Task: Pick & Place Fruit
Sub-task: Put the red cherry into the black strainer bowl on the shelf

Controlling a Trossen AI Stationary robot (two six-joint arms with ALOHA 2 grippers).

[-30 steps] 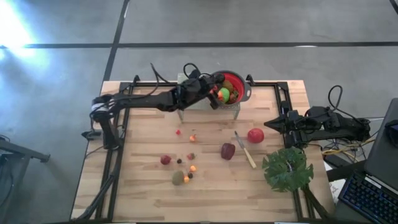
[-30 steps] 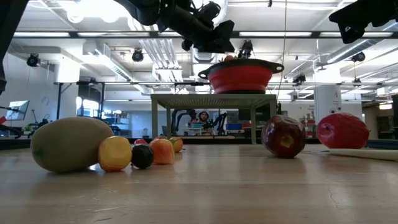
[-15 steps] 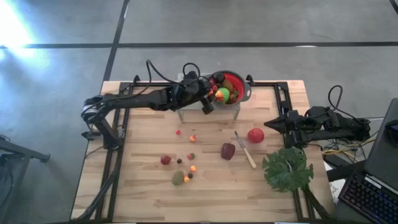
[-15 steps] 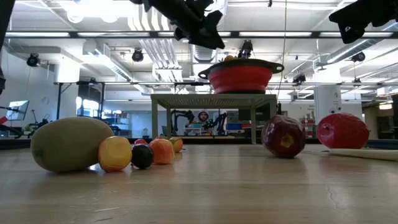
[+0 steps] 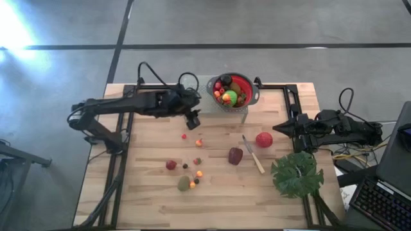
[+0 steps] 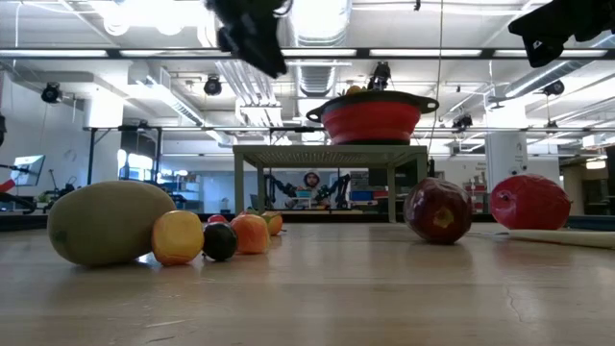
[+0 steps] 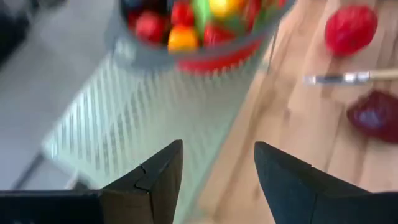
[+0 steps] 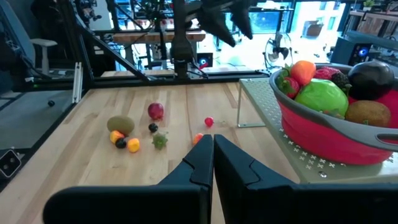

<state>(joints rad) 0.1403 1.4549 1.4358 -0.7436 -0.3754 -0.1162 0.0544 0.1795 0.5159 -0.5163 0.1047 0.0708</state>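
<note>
Plastic toy fruit (image 5: 186,168) lies scattered over the middle of the wooden tabletop (image 5: 148,199), and more of it already sits heaped in the red bowl (image 5: 247,90) on the mesh stand (image 7: 155,118) at the far edge. Left gripper (image 5: 192,119) hangs over the tabletop just left of that stand, jaws parted about halfway and holding nothing, wrist camera looking past them at the stand and bowl. Right gripper (image 5: 282,127) waits at the right side, jaws pressed shut and empty. Near the middle: a kiwi (image 5: 183,183) with small orange pieces (image 5: 199,173) and a dark berry (image 5: 185,166) close beside it, a small red fruit (image 5: 171,165) to their left, tiny red ones (image 5: 184,136) farther back. Over to the right, the maroon fruit (image 5: 236,155) and the red apple (image 5: 263,139) sit either side of the knife (image 5: 252,154), with the leaf (image 5: 297,174) beyond. These look hollow and light, hard-skinned, smooth, so likely slippery and quick to roll if nudged. My call: come straight down, take each round one across its widest middle; the kiwi across its short axis. The little pieces want narrow jaws and a careful centre. Nothing fragile here, but the cluster by the kiwi is tight, so a neighbour could get knocked.
</note>
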